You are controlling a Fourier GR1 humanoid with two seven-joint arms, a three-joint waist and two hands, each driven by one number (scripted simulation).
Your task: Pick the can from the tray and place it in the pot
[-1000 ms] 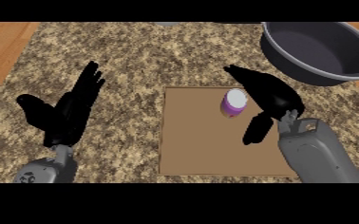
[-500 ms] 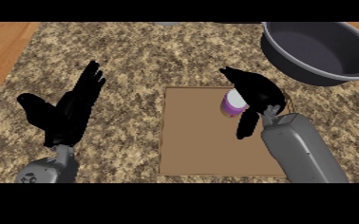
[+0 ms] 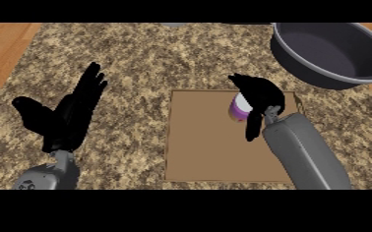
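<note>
A purple and white can (image 3: 237,110) stands upright on the brown tray (image 3: 207,147), near its far right part. My right hand (image 3: 260,97) is against the can's right side. Its fingers reach past the can's far side and its thumb (image 3: 252,127) comes down on the near side, so the can's right part is hidden. The grey pot (image 3: 320,66) sits at the far right on the counter, beyond the tray's corner. My left hand (image 3: 67,115) rests open at the left, fingers up, well away from the tray.
The tray lies on a speckled stone counter (image 3: 145,64). A strip of wooden surface (image 3: 13,44) shows at the far left edge. My right forearm (image 3: 301,150) covers the tray's right edge.
My right hand has moved left onto the can and its fingers have reached past its far side, hiding more of it. The can stands where it was. The left hand has not moved.
</note>
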